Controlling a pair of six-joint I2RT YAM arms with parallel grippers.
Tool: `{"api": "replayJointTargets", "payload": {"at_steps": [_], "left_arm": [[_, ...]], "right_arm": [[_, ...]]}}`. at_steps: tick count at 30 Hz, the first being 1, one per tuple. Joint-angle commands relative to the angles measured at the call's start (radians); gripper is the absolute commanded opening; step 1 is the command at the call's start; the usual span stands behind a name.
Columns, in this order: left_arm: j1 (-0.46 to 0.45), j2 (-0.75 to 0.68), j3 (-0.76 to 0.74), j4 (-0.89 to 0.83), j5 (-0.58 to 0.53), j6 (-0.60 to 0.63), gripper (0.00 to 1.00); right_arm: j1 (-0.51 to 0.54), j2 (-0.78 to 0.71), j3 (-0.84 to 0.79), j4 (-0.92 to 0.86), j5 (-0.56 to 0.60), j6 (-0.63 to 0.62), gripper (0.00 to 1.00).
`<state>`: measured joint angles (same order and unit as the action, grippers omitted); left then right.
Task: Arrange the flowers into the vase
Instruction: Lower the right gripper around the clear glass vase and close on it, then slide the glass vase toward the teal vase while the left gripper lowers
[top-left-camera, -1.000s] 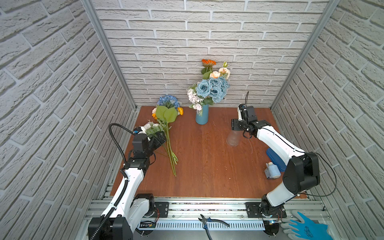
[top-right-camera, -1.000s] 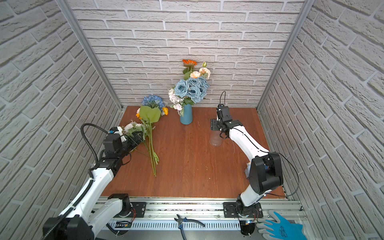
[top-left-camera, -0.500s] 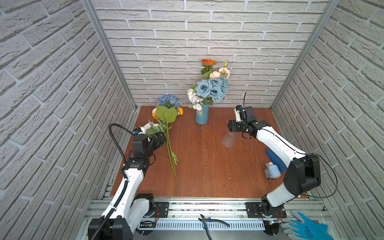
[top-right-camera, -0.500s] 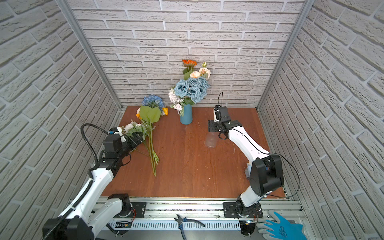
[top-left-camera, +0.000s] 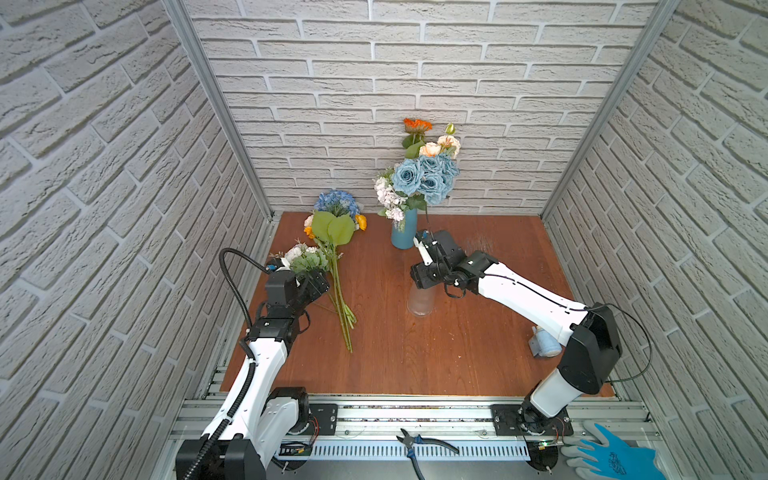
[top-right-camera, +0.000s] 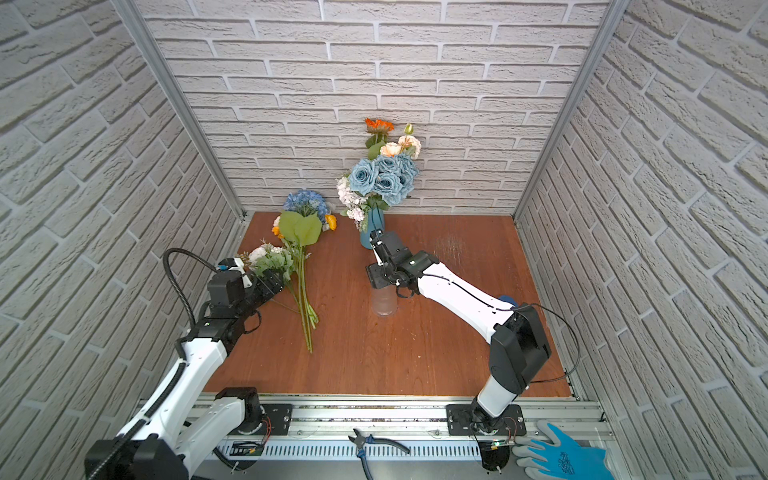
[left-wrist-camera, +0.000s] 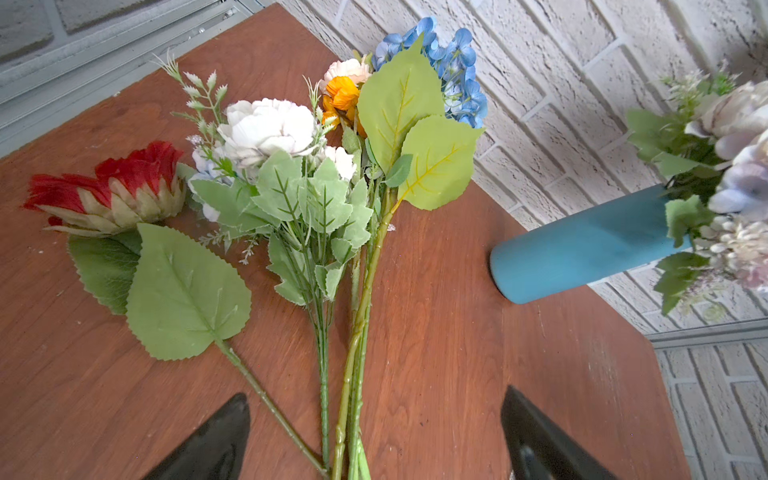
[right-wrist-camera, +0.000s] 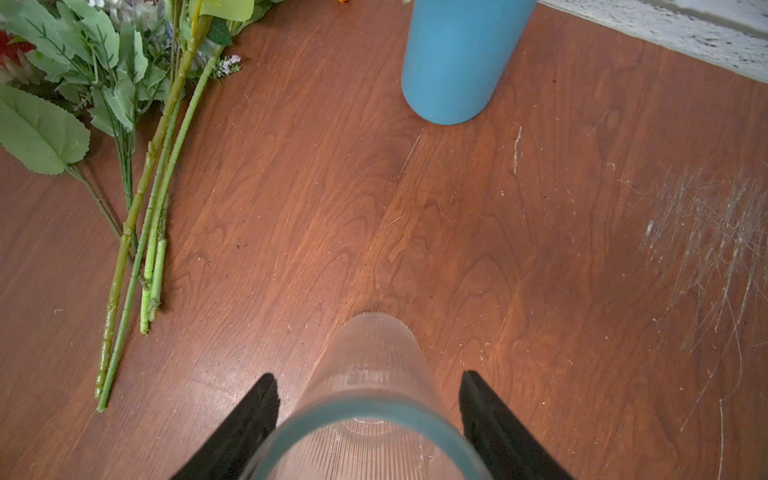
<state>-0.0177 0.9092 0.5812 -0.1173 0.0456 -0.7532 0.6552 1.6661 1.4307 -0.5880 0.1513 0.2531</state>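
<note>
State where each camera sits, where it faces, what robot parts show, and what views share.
Top views: high at the front edge, looking down and back at the table; left arm and right arm show.
Left wrist: behind the open left gripper, looking along the loose flowers toward the blue vase; two fingertips show.
Right wrist: above the right gripper, looking down past the clear vase it holds; two fingertips show.
Shared: every view shows the blue vase and loose flowers.

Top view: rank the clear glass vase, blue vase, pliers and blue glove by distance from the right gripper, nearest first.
1. clear glass vase: between the fingers of the right gripper.
2. blue vase: just behind, near the back wall.
3. pliers: on the front rail, off the table.
4. blue glove: front right corner, farthest.
</note>
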Motion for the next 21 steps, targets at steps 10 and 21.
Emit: {"api": "replayJointTargets", "payload": {"at_steps": [10,21], "left_arm": [[-0.039,0.122,0.021,-0.002,-0.015,0.095,0.81],[-0.146,0.41,0.19,-0.07,-0.096,0.195,0.6]], "right_arm": [[0.023,-0.027,0.082,0.002,-0.039,0.003,0.95],[0.011,-0.295,-0.057,0.11,0.055,-0.041,1.0]]}}
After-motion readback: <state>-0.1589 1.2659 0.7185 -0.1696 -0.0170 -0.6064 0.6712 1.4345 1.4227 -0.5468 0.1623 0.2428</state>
